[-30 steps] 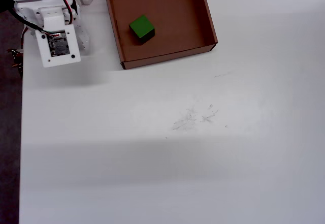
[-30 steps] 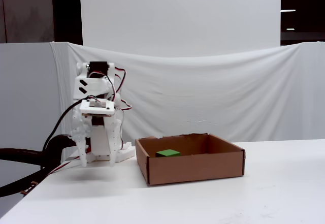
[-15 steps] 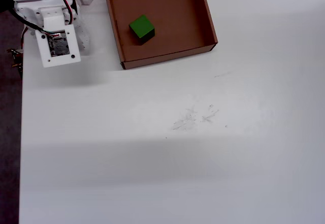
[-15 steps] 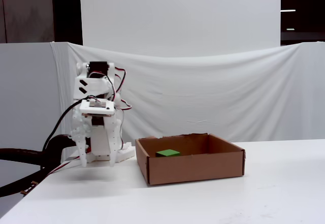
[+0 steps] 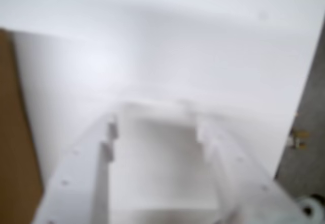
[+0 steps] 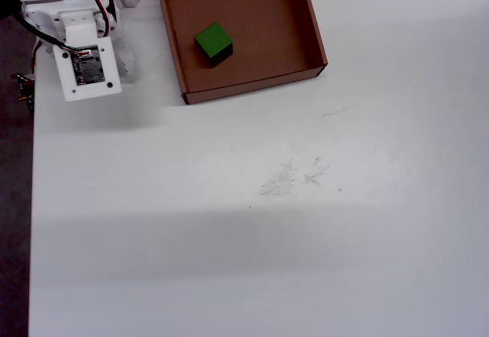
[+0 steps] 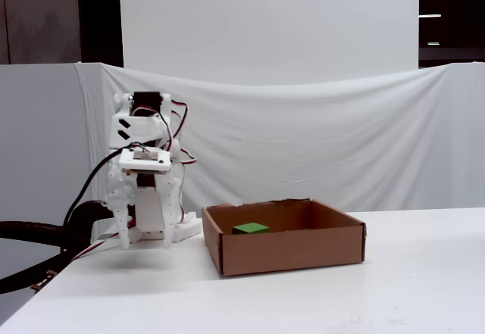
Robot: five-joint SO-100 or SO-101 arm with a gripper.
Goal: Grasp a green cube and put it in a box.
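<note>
Blurred claw (wrist view); overhead shows green cube inside box.

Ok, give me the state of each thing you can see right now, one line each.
green cube: resting on the box floor, free of the gripper.
box: open-topped, upright on the table, holding only the cube.
gripper: empty, over bare white table; the blur hides how the jaws stand.
arm: folded back beside the box, to its left in the fixed view.
</note>
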